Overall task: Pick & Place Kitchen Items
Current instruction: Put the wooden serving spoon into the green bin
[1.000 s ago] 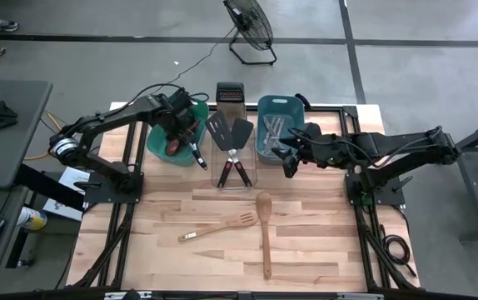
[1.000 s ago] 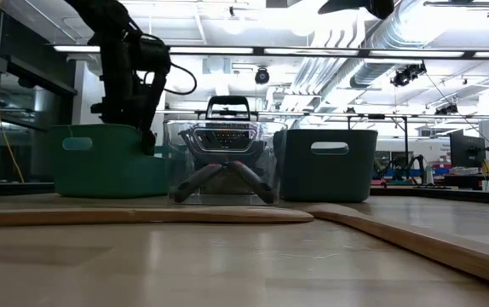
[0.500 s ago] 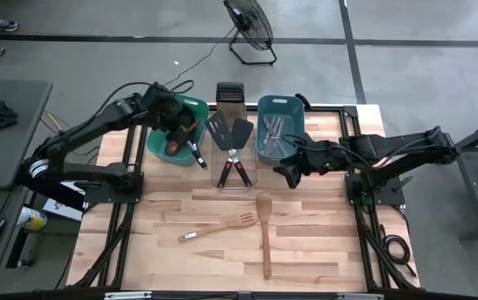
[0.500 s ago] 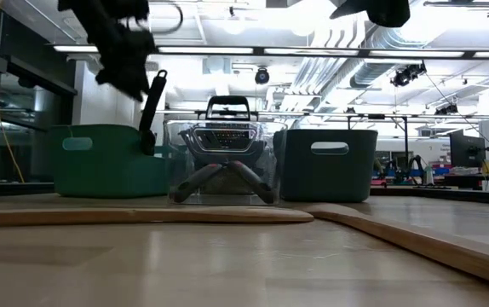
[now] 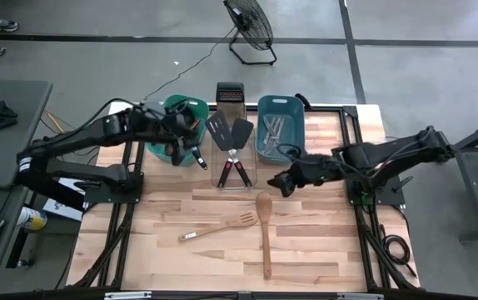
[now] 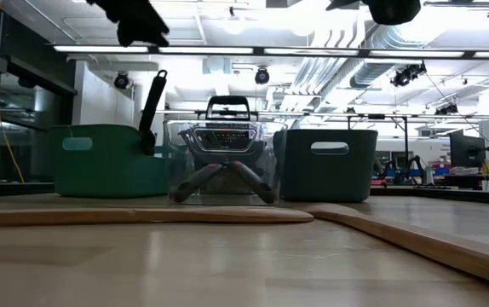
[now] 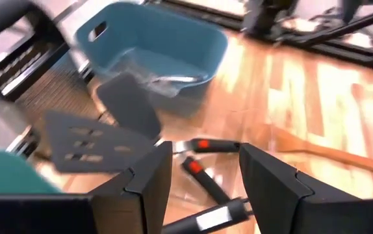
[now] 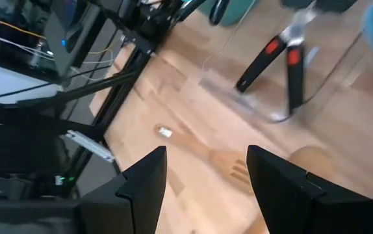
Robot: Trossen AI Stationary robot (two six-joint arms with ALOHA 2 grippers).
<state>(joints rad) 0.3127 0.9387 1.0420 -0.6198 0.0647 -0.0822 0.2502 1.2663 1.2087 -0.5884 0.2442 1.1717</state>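
Right gripper (image 5: 282, 181) above table just beyond wooden spoon (image 5: 265, 225) bowl – fingers apart, empty. Slotted wooden spatula (image 5: 216, 226) lies just beside spoon, tips close. Risk: descent off-centre nudges spatula or rolls spoon; round handle may slip from pads. Left gripper (image 5: 172, 133) over green tub (image 5: 157, 148), fingers apart, empty – black ladle (image 5: 196, 150) leaning on tub rim could tip out if clipped. Black turners (image 5: 227, 133) already in clear tub (image 5: 235, 179).
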